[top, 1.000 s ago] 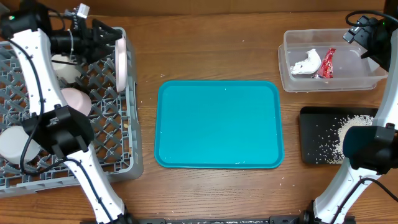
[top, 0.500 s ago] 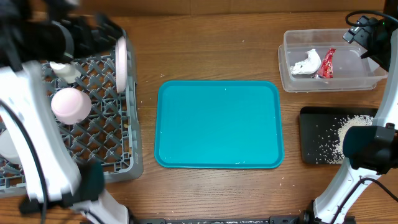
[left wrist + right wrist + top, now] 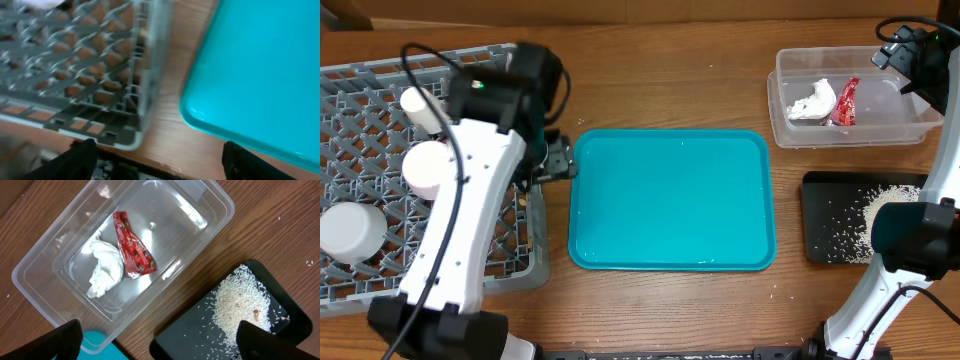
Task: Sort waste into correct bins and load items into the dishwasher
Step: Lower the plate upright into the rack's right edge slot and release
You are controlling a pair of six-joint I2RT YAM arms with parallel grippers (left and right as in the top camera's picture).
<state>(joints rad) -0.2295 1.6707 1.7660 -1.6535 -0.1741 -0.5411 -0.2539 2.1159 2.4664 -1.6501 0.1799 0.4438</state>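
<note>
1. In the overhead view, the wooden table (image 3: 660, 90) is lit brightly and evenly from above; only short, soft shadows are cast beside the teal tray (image 3: 670, 200).
2. The black joint of the left arm (image 3: 525, 75), at upper left, is rendered smeared.
3. The left wrist view is blurred throughout. The lattice of the grey dish rack (image 3: 75, 60) is streaked, and a pale sheen is seen along the tray's rim.
4. The right wrist view is sharp. White glare spots are seen on the clear tub (image 3: 200, 210), and the fingertips (image 3: 62, 342) of the right gripper (image 3: 160, 345) are dark and unfocused in the lower corners.

Teal tray (image 3: 670, 200) on wooden table (image 3: 670, 90)
</note>
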